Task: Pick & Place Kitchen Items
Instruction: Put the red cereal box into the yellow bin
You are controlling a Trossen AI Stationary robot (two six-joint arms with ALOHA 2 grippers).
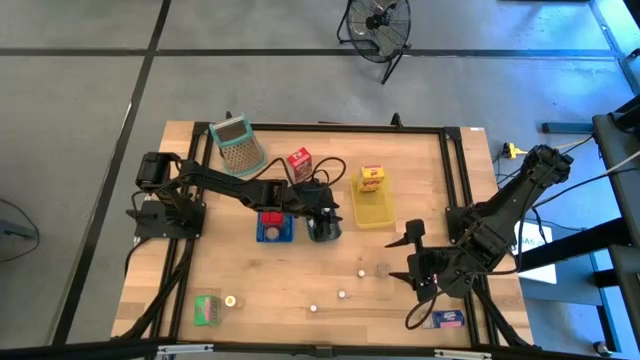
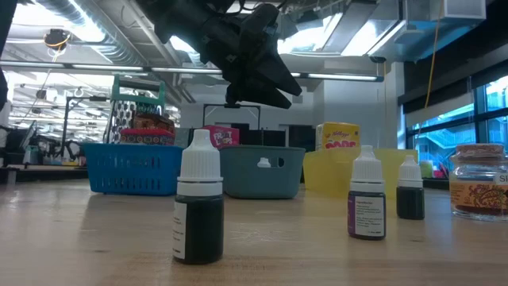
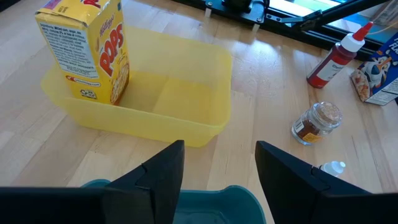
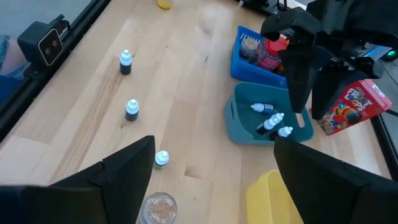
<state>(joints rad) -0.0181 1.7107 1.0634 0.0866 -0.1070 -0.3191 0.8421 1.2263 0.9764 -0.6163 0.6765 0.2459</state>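
— Kitchen items, location?
— Three dropper bottles (image 4: 270, 121) lie in the grey-blue tray (image 4: 239, 124); three more (image 4: 132, 109) stand loose on the table (image 1: 300, 275). Yellow carton (image 3: 84, 53) stands in the yellow tray (image 3: 186, 81).
— Grippers?
— Left gripper (image 3: 219, 171) hovers above the grey-blue tray, fingers apart, empty. Right gripper (image 4: 211, 180) waits near the table's front right, spread wide, empty.

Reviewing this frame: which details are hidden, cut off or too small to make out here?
- Blue tray contents: low view, its wall hides most of them.
- Grey-blue tray: left wrist view, cut off by the edge and covered by the left hand.
- Green carton label: high view, too small to read.
- Carton near the right hand: high view, print too small to read.
- Jar: right wrist view, cut off by the edge.
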